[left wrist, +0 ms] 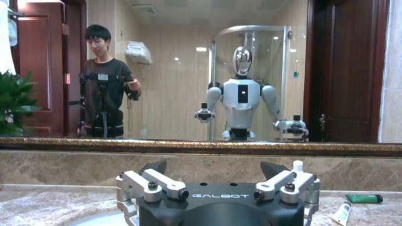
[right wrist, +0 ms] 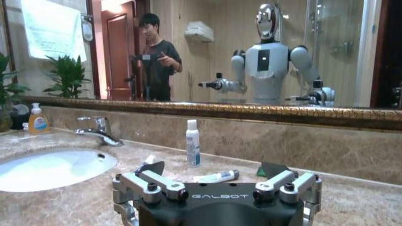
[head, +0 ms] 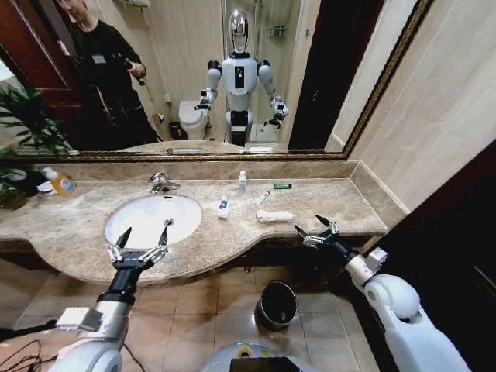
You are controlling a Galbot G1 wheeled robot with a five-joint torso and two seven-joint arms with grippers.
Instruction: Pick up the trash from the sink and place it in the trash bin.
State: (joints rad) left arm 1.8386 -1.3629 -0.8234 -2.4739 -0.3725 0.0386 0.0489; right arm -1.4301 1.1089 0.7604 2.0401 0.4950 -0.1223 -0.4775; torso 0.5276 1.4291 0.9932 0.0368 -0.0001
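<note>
Left end effector (head: 142, 238) wide open, empty, at the front rim of the sink (head: 132, 225). Right end effector (head: 315, 225) also open, empty, off the table's (head: 341, 203) front edge. Trash lies on the table right of the basin: tiny white bottle (head: 242, 180), blue-label tube (head: 223, 208), white sachet (head: 275, 215), green piece (head: 282, 186). Trash bin (head: 277, 304) on floor below. Best: right end effector approaches from above, closing across the sachet's narrow side.

I read "GALBOT" in white on my left tool (left wrist: 217, 176) housing, and again on my right tool (right wrist: 217, 176) housing.
</note>
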